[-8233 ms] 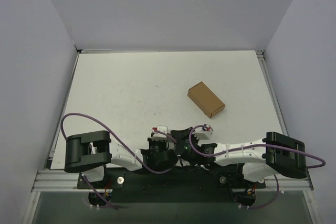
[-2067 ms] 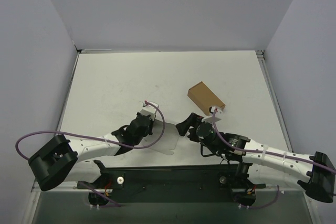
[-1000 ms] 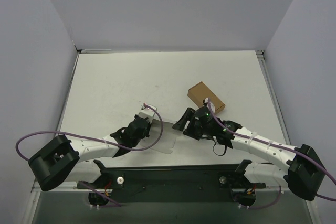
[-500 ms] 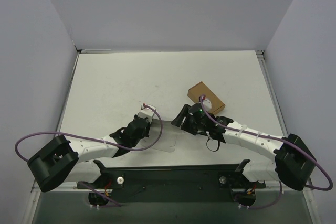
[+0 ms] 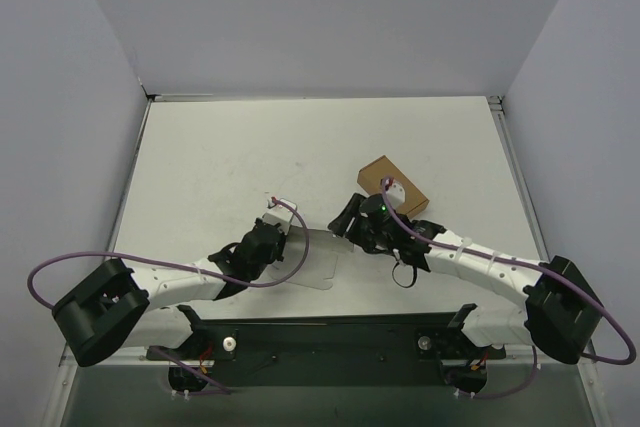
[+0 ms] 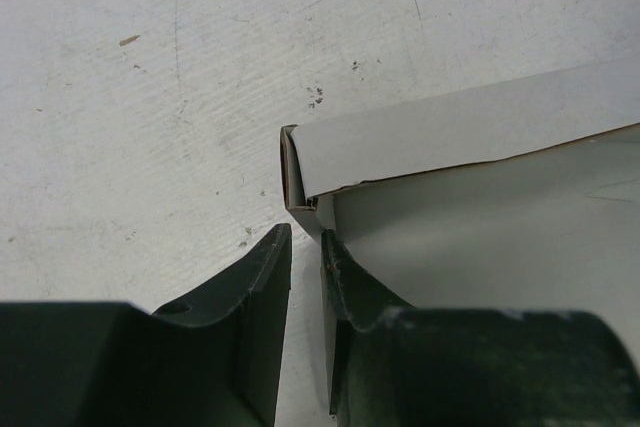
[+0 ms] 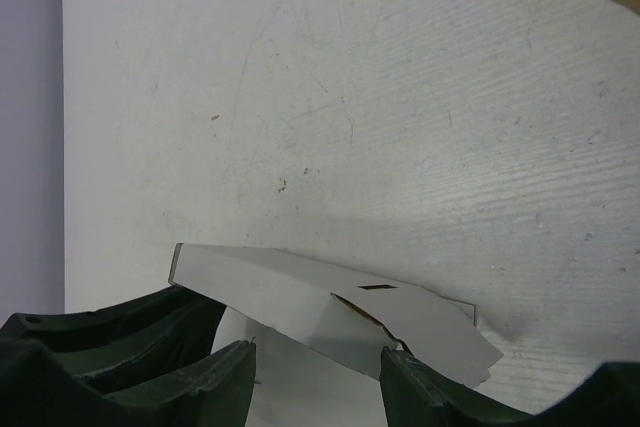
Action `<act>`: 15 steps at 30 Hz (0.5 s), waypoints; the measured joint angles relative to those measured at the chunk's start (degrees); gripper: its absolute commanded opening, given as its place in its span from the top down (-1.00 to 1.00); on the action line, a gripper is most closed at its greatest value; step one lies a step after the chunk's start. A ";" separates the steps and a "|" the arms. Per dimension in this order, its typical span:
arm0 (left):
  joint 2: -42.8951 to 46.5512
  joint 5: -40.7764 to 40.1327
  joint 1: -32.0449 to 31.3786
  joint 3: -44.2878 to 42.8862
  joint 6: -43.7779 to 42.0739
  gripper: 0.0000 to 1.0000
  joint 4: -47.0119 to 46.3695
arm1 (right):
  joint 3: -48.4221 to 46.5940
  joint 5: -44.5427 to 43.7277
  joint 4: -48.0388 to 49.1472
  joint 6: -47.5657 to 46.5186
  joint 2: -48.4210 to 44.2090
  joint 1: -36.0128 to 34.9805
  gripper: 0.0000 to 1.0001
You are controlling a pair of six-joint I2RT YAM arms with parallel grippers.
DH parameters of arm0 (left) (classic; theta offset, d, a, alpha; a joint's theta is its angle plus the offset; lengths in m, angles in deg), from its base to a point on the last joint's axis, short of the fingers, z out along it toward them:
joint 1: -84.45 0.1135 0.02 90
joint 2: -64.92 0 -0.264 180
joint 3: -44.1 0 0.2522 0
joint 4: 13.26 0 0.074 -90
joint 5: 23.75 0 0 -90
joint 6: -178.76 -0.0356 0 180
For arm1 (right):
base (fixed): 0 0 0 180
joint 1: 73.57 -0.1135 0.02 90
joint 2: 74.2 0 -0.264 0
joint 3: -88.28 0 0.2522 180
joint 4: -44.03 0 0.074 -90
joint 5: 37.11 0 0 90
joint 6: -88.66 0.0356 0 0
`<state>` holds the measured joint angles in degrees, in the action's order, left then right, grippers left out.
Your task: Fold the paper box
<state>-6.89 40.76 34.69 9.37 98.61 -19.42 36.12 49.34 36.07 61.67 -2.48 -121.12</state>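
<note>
The left gripper point(image 6: 303, 237) has its fingers drawn to a thin slit, around one corner of the paper box point(image 6: 480, 227). From that corner a narrow flap of the grey-white card stands folded up along the far edge, its brown inner face showing at the end. The right gripper point(image 7: 315, 352) stands with its fingers wide apart, straddling the opposite edge of the card without closing on it. In its wrist view the sheet passes between the fingers, raised a little, with a shadow on the desk point(image 5: 250, 157) beneath. In the top view the paper box spans the gap between the two grippers. It sits on the near, left side of the brown box point(image 5: 385, 175), close to it but apart. The right gripper reaches in between the two.
</note>
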 measured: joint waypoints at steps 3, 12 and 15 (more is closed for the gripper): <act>0.02 0.00 0.00 0.00 0.00 0.42 0.00 | -1.20 -0.66 0.00 -0.74 0.31 0.00 -0.04; 0.04 0.00 0.00 0.02 0.00 0.42 0.00 | -4.07 -0.83 0.31 -1.62 4.98 -0.63 -0.04; 0.13 0.00 0.00 0.02 0.00 0.42 0.00 | -4.26 -1.62 -0.87 -1.68 5.11 -1.73 -0.04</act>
<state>-6.76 40.76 34.69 9.39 98.61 -19.42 31.86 47.72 35.20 59.98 2.64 -122.84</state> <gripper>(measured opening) 0.288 0.521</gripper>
